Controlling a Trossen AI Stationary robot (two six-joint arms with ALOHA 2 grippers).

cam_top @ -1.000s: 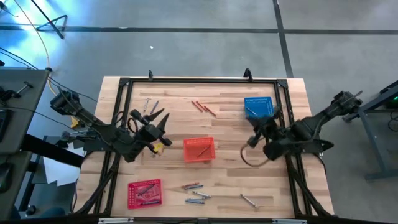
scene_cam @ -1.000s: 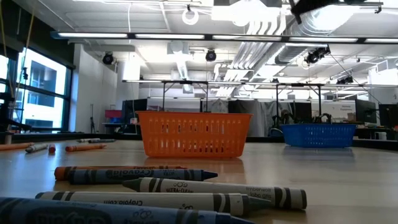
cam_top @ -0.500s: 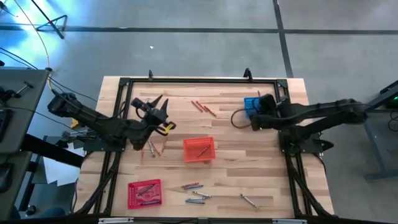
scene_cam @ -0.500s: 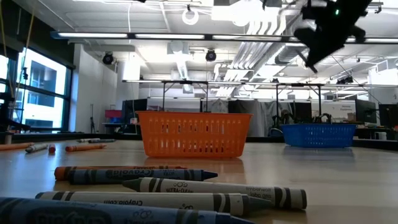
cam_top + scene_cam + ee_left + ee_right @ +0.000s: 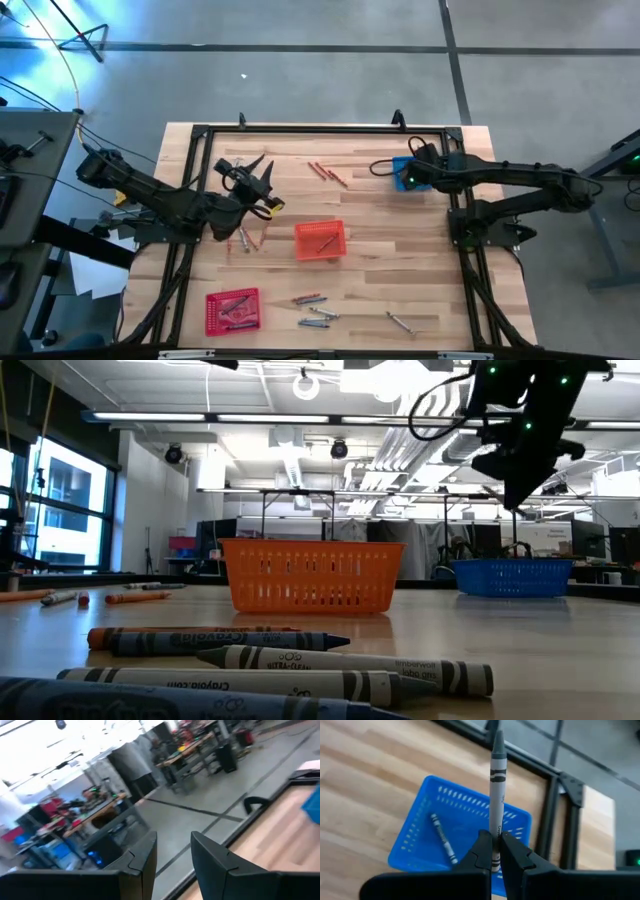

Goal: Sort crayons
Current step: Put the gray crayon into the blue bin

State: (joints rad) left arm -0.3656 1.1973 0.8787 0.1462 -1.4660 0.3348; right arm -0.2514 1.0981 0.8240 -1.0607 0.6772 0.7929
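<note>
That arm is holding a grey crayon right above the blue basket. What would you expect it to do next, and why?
Probably open its fingers and let go. The right gripper is shut on the grey crayon, which hangs over the blue basket, where another grey crayon already lies. Lowering a little first might give a gentler drop.

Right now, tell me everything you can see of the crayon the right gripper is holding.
The grey crayon is a thin stick with a paper-looking wrapper, dark bands and printing along it, and a pointed grey tip. The right gripper is shut on its lower end, so it sticks straight out past the fingers, tip away from the wrist. It hangs above the blue basket, apart from it. One more grey crayon already lies inside that basket.
</note>
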